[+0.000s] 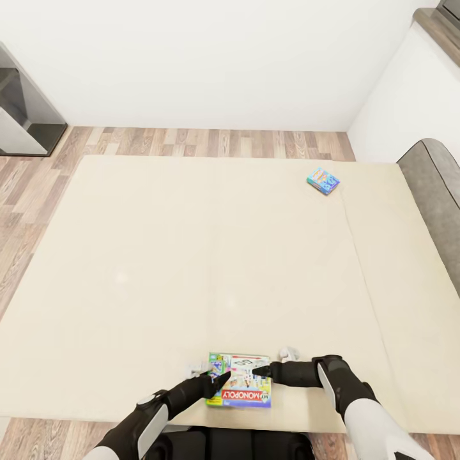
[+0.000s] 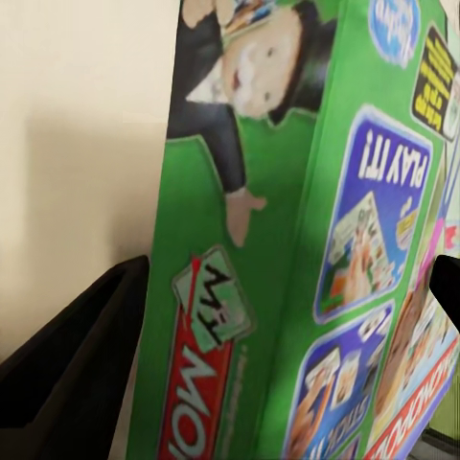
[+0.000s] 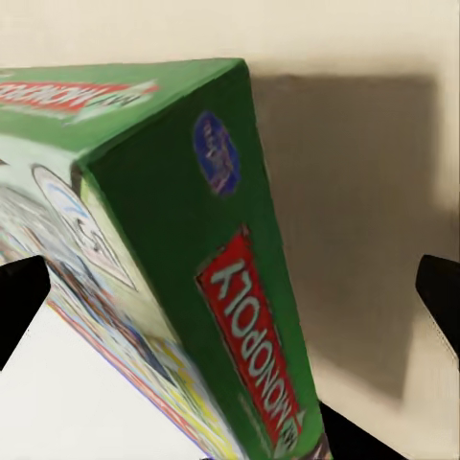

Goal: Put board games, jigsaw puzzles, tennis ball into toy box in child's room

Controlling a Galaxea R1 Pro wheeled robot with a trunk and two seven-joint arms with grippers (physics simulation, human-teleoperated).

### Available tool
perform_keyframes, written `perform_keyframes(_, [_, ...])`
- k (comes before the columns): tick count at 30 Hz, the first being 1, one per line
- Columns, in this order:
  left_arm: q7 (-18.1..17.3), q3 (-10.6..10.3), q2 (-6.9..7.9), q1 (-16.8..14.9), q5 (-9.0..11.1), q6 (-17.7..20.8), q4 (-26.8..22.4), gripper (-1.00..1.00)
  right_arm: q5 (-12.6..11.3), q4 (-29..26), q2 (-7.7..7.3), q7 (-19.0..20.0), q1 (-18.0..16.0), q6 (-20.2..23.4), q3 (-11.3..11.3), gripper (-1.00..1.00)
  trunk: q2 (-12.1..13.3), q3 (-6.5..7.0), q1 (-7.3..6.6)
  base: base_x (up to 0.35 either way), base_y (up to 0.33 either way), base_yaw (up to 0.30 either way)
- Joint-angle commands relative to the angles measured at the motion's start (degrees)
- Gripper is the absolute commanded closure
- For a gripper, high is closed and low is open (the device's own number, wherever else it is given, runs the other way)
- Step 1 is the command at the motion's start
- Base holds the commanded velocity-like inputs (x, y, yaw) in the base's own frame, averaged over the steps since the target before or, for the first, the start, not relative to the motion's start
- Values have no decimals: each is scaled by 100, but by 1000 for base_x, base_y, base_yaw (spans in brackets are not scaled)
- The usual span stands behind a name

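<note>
A green Monopoly board game box (image 1: 240,381) lies at the near edge of the cream bed (image 1: 191,255). My left gripper (image 1: 223,378) grips its left edge; in the left wrist view the box (image 2: 287,240) sits between the two black fingers (image 2: 86,355), one touching each face. My right gripper (image 1: 257,369) rests over the box's right part, open; the right wrist view shows the box's corner (image 3: 192,240) between widely spread fingertips (image 3: 443,297), with a gap on one side. A small blue board game (image 1: 322,181) lies far off at the bed's back right.
Wooden floor (image 1: 211,142) runs behind the bed along the white wall. A grey padded headboard (image 1: 437,191) borders the bed's right side. Dark furniture (image 1: 22,115) stands at the back left.
</note>
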Motion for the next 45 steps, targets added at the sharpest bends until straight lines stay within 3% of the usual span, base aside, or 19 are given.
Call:
perform_keyframes(1, [-20, -55, 14, 5, 66, -6, -9, 100, 93, -33, 3, -474, -10, -62, -75, -100, -3, -3, 1, 0, 0, 0])
perform_keyframes(8, [-197, 111, 101, 50, 230, -12, -39, 100, 93, -343, -1, -455, 21, -61, -62, -100, -3, -3, 1, 0, 0, 0])
perform_keyframes(17, [-313, 151, 141, 61, 264, -13, -46, 100, 146, -801, -2, 103, 83, -66, -37, -100, -3, -3, 1, 0, 0, 0])
perform_keyframes(32, [-331, 167, 168, 63, 283, 0, -45, 100, 169, -1151, -13, 324, 130, -63, -30, -100, -3, -3, 1, 0, 0, 0])
perform_keyframes(36, [-333, 234, 175, 62, 391, 71, -45, 100, 170, -1330, -15, 426, 146, -51, -30, -100, -3, -3, 1, 0, 0, 0])
perform_keyframes(41, [-337, 392, 181, 46, 628, 425, -53, 100, 171, -1706, -24, 630, 205, -27, -30, -100, -3, -3, 1, 0, 0, 0])
perform_keyframes(45, [-331, 476, 183, 49, 752, 680, -209, 100, 170, -2297, -109, 776, 347, 24, -31, -100, -3, -3, 1, 0, 0, 0])
